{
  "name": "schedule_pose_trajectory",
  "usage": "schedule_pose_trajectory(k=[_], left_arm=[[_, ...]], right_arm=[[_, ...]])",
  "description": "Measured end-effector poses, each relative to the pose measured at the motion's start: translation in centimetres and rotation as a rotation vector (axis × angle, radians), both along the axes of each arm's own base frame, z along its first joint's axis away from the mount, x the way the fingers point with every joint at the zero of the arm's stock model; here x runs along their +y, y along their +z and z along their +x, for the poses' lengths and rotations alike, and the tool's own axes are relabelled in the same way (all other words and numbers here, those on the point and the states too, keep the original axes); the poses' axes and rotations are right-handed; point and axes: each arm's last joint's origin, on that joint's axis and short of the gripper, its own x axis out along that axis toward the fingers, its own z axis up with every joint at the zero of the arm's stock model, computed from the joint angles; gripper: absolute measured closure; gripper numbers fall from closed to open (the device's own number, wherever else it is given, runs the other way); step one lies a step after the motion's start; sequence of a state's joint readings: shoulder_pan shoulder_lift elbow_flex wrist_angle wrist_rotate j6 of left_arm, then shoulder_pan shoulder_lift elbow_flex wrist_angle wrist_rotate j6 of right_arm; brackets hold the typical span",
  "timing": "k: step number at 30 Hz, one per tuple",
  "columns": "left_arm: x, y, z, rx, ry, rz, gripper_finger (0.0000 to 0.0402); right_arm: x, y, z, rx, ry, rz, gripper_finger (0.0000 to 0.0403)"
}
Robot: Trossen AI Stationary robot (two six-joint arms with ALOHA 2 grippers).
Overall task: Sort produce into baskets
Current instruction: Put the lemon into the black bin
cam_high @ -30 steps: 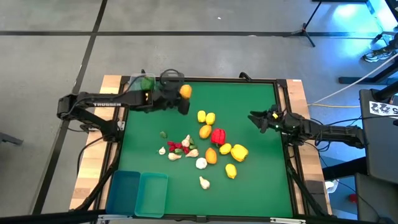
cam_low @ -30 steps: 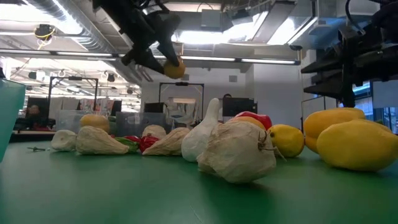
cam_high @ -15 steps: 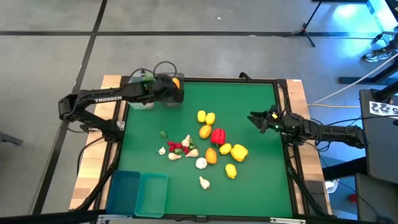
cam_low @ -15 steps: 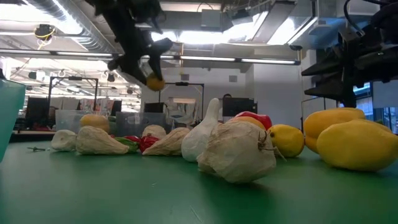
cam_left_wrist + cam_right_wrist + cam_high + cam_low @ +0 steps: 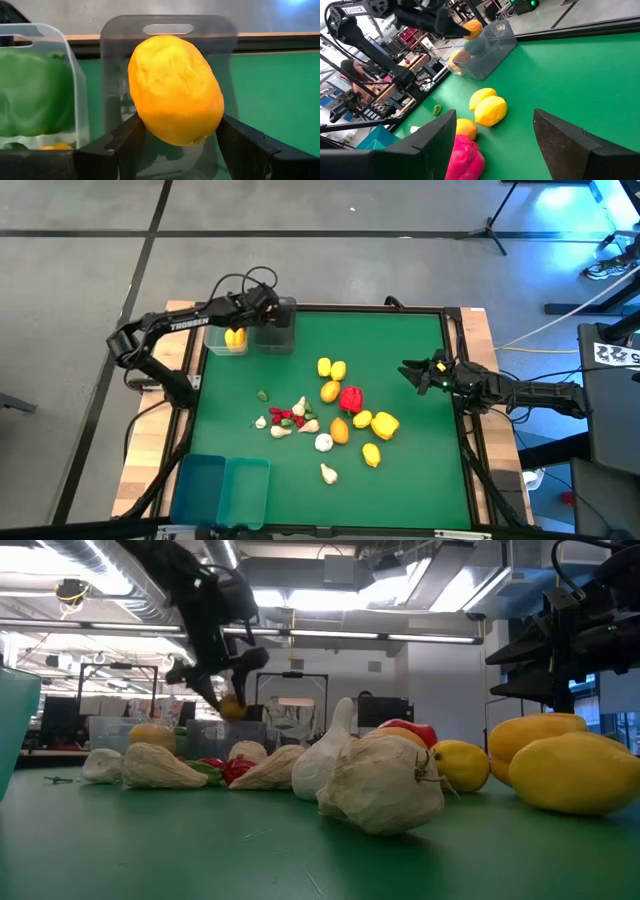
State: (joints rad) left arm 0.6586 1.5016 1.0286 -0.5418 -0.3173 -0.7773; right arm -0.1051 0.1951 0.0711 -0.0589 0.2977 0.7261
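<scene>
My left gripper [image 5: 268, 305] is at the table's far left corner, shut on an orange [image 5: 175, 90], which hangs over a clear basket [image 5: 167, 30]. The clear basket beside it [image 5: 75, 75] holds a green pepper [image 5: 30, 95] and a yellow piece [image 5: 235, 337]. From above, the gripper hides the orange. The rest of the produce lies mid-table: lemons [image 5: 332, 368], a red pepper [image 5: 350, 398], yellow peppers [image 5: 383, 423], garlic [image 5: 323, 442] and chilies [image 5: 283, 416]. My right gripper [image 5: 410, 371] waits open at the right edge. My left gripper pinches the orange between its two fingers [image 5: 127, 142], one on each side of its lower half [image 5: 145, 122]. The fingers slant down from the table's left toward the far edge. The orange is lifted clear, above the clear basket's opening.
Two teal baskets [image 5: 222, 490] stand side by side at the near left corner. Bare green mat lies between the produce pile and the clear baskets. Cables run along the table's wooden frame [image 5: 180, 315] beside the left arm.
My left gripper has carried the orange from over the mat toward the table's far left corner and downward, rolling its wrist as it went. It now hangs over the clear baskets. The fingers have kept their hold.
</scene>
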Motion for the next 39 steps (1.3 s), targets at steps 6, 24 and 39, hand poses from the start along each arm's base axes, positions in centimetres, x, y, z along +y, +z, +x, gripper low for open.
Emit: schedule_pose_trajectory(k=[6, 24, 39], left_arm=[[0.7, -0.4, -0.3, 0.029, -0.015, 0.003, 0.0175], [1.0, -0.1, 0.0, 0.060, -0.105, 0.061, 0.0134], [-6.6, 3.3, 7.2, -0.241, -0.827, 0.307, 0.0135]], right_arm=[[0.0, 0.0, 0.0, -0.003, -0.001, 0.000, 0.0142], [0.0, 0.0, 0.0, -0.003, -0.001, 0.001, 0.0142], [0.0, 0.0, 0.0, -0.002, -0.006, 0.000, 0.0142]])
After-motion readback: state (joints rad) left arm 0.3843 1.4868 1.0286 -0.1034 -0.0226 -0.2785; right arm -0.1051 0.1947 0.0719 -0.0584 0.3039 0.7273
